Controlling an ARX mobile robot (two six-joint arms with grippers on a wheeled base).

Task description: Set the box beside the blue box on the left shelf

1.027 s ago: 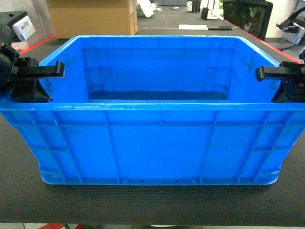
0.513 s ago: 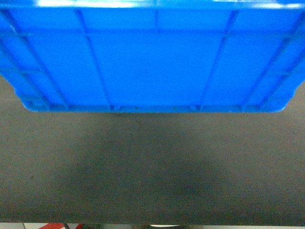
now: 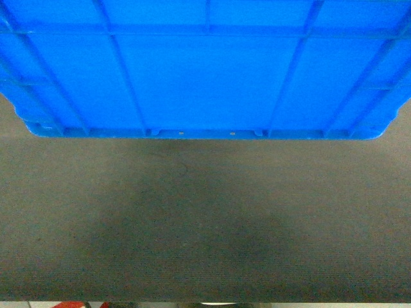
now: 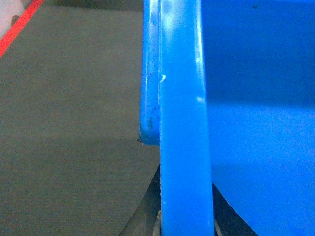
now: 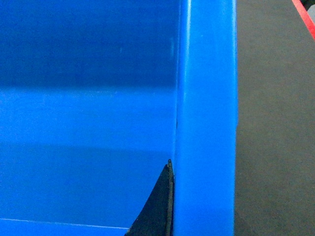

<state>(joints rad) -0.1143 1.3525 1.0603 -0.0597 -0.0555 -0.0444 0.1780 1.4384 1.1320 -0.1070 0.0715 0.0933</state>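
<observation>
Filling the top, the ribbed glossy box (image 3: 205, 64) overhangs matte grey tabletop (image 3: 205, 231); gripper states can't be told.

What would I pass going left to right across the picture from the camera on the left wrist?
Red stripe at the top corner → dark grey mat surface → thick rim of the large bright blue plastic crate → the crate's smooth blue inside.
</observation>
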